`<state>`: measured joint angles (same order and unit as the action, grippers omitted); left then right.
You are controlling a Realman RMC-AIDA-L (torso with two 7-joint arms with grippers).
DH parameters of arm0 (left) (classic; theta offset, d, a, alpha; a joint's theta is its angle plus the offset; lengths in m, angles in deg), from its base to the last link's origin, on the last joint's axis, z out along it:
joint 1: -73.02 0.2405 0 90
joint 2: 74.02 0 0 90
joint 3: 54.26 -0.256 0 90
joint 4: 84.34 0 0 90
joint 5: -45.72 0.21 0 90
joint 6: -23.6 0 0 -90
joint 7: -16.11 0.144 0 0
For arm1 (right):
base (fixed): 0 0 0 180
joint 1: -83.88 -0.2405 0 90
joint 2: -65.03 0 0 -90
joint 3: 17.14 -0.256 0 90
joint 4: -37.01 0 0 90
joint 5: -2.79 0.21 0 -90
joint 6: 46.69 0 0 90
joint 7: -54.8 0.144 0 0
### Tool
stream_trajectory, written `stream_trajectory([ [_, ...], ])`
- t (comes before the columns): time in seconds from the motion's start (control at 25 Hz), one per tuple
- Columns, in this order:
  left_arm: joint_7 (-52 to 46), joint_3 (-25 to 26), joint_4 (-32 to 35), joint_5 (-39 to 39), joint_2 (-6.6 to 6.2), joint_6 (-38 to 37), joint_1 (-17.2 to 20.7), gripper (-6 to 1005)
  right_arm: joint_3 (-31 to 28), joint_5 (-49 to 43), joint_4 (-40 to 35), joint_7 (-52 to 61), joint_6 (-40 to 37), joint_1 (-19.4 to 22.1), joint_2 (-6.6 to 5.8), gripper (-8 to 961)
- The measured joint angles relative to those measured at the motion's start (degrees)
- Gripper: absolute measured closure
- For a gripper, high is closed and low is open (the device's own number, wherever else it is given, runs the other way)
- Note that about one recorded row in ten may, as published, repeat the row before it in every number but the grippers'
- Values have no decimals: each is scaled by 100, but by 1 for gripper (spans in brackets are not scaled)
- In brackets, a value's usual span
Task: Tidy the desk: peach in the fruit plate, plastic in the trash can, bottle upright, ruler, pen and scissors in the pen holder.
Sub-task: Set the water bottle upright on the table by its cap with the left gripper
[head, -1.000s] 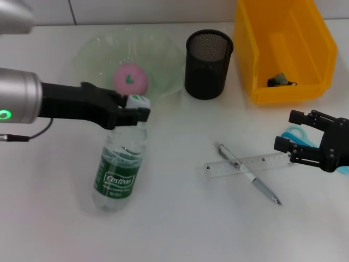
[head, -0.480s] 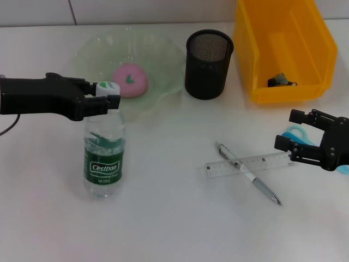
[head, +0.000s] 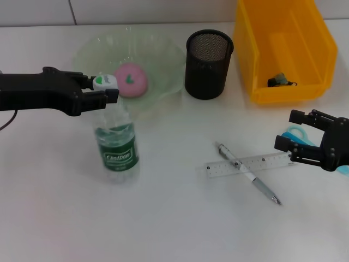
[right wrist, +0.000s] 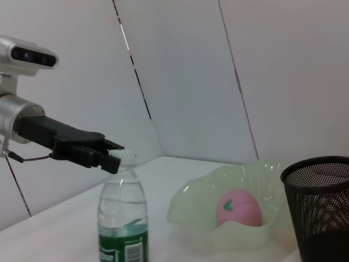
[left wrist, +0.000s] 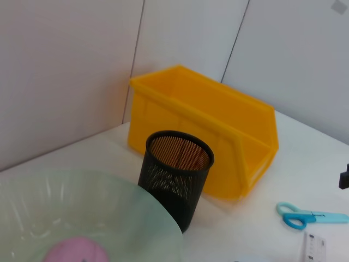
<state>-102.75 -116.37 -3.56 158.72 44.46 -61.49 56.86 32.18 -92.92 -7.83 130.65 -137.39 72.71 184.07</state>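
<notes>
The translucent green glass fruit plate (head: 158, 54) holds the pink peach (head: 130, 79), the yellow plastic trash bin (head: 322, 49) holds a small dark scrap of plastic (head: 280, 80), and the black mesh pen holder (head: 208, 64) between them shows nothing inside. The left gripper (head: 107, 89) has its jaws closed on the white cap of the clear, green-labelled water bottle (head: 117, 149), which hangs just below them beside the plate. The right gripper (head: 298, 134) hangs with jaws spread and nothing between them, the blue-handled scissors (head: 295, 135) just behind it and the clear ruler (head: 248, 164) with the silver pen (head: 248, 174) lying across it close beside the jaws.
</notes>
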Motion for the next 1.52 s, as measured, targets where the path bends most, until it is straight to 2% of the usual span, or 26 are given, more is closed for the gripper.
stream_trajectory([
  [0.6,144,103,109,-49,1,-5,-1,554,-2,0,-26,44,0,19,5,111],
  [1.52,1037,51,104,-112,32,169,94,549,4,0,-33,50,-18,4,-4,111],
])
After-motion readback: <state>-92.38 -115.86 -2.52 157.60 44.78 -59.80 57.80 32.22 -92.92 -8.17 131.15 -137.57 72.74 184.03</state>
